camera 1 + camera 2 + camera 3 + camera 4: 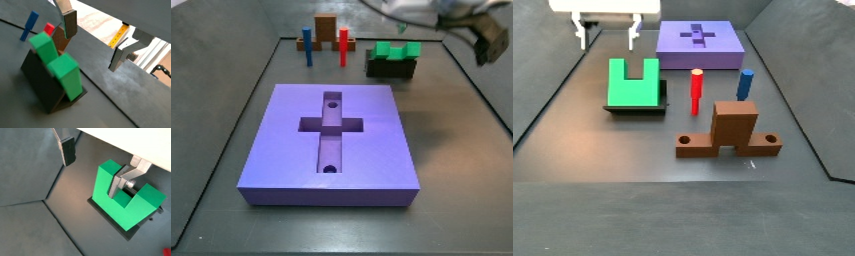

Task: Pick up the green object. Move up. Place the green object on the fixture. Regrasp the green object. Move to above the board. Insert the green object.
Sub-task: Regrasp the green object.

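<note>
The green object (633,82), a bright U-shaped block with a notch, rests on the dark fixture (633,107); both side views show it, notch up (396,50). It also shows in both wrist views (57,62) (127,203). My gripper (609,40) is open and empty. It hangs raised beside the green object, clear of it, on the side away from the board. In both wrist views its fingers (69,25) (67,150) stand wide apart with nothing between them. The purple board (331,135) with its cross recess lies flat (700,40).
A red peg (696,90) and a blue peg (744,84) stand upright between the board and an orange-brown block (734,130). All three show in a wrist view, beyond the green object: blue peg (29,26), red peg (49,28), block (60,39). Dark walls border the floor.
</note>
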You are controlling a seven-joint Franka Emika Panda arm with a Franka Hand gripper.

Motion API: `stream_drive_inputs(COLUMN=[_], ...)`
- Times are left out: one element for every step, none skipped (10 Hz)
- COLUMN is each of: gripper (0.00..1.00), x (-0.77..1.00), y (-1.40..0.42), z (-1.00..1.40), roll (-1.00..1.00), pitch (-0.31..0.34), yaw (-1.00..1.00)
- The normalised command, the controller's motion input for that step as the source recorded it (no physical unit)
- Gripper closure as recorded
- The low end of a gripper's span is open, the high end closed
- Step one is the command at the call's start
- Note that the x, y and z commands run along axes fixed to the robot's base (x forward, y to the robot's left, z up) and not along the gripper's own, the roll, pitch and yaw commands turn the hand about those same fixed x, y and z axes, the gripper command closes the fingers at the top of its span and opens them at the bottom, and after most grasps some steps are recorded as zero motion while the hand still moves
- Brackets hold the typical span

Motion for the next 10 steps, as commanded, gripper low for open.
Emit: stream_drive_inputs(gripper=[0.00,0.00,0.00,0.00,0.00,0.00,0.00,0.00,0.00,0.00], x=[0.19,0.12,0.09,0.05,0.00,0.00,0.00,0.00,0.00,0.09], y=[-0.06,-0.06,-0.07,-0.06,-0.02,0.00,0.00,0.02,0.00,0.00], z=[-0.31,-0.29,-0.30,-0.34,-0.38,-0.41,-0.35,-0.32,-0.29,-0.04], roll=[0.15,0.10,0.06,0.07,0.03,0.00,0.00,-0.06,-0.06,0.00], pitch=[0.189,0.137,0.083,0.051,0.000,0.000,0.000,0.000,0.000,0.071], yaw=[0.00,0.00,0.00,0.00,0.00,0.00,0.00,0.00,0.00,0.00])
